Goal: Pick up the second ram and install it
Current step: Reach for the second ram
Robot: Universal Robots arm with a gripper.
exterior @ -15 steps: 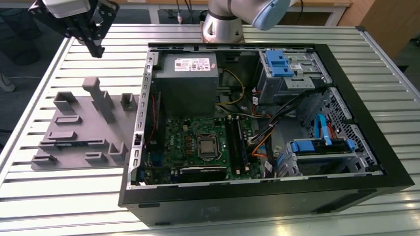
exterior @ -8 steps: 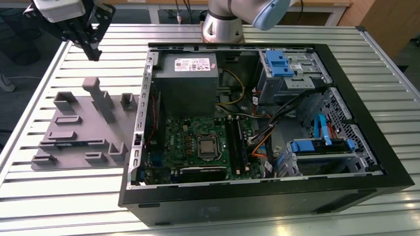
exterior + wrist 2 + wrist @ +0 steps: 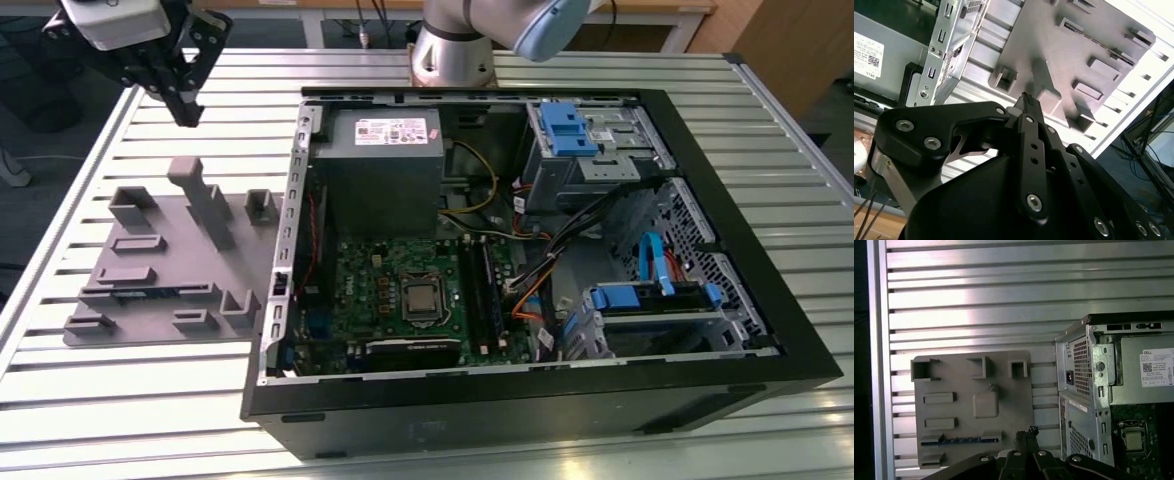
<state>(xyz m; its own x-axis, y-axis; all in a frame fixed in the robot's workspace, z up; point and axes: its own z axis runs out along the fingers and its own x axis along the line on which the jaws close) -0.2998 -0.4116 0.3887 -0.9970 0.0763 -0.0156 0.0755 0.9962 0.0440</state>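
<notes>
We see the fingers (image 3: 190, 108) pressed together, tip to tip, with nothing between them. They hang in the air above the counter (image 3: 134, 400), touching nothing. In the exterior view they point down over the bare slats past the far end of the grey holder plate (image 3: 160, 265), on the exterior view's left of the open computer case (image 3: 534, 400). In the second wrist view the fingers (image 3: 1027, 102) meet in a single dark point, with the holder plate (image 3: 1054, 45) beneath them. In the first wrist view their tips (image 3: 1030, 432) sit over the edge of the plate (image 3: 1014, 400) that faces the case.

The second ram (image 3: 960, 440) is in the holder. In the first wrist view it shows as a thin blue strip standing on its long edge in a long slot of the plate. One end of the strip points toward the case. The fingers are clear of it.

The plate lies flat on the counter just beside the case. Inside the case we make out the grey power supply (image 3: 380, 170) and, next to it, the green motherboard (image 3: 400, 270) with its processor (image 3: 420, 298).
</notes>
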